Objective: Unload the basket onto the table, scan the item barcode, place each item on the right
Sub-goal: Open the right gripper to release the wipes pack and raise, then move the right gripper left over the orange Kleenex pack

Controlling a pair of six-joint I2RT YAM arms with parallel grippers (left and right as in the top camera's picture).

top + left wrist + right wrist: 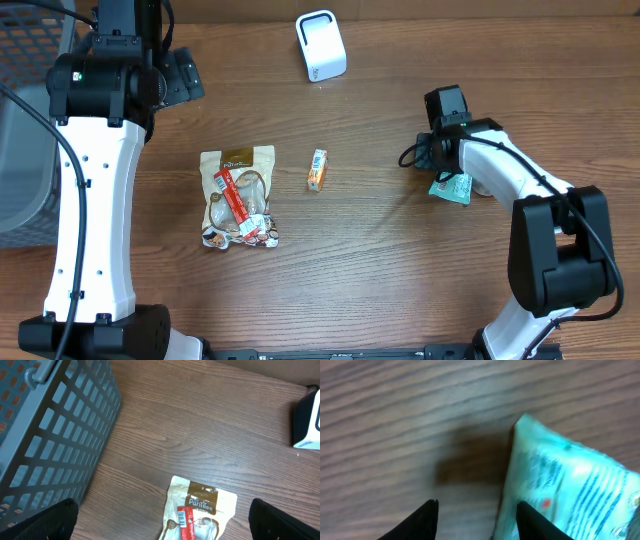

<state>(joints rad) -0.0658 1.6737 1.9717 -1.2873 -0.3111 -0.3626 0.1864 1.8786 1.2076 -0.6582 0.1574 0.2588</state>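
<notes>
A brown wood-grain table [380, 260] fills every view. At its right side the right gripper [477, 517] hangs low over the wood with its two dark fingers standing partly apart. The wrist view shows bare grain and a soft shadow in the gap, and nothing is pinched there. The teal packet [570, 485], the item with printed stripes on its wrapper, lies on the table just right of that gap, its left edge coming up against the inner side of the right-hand finger. Whether finger and wrapper actually touch cannot be told, as the view is blurred. From overhead the packet shows only as a teal corner poking out from under the right arm's white forearm. Left of it, near the table's middle, a small orange carton [317, 170] lies alone, and further left a snack bag [238, 195] with a red label lies flat. The white scanner [320, 45] stands toward the far edge, well apart from the packet. At the far left the left gripper [165, 520] is spread wide, holding nothing, raised above the table with the snack bag's top below it and a grey lattice basket [50, 435] to its left.
</notes>
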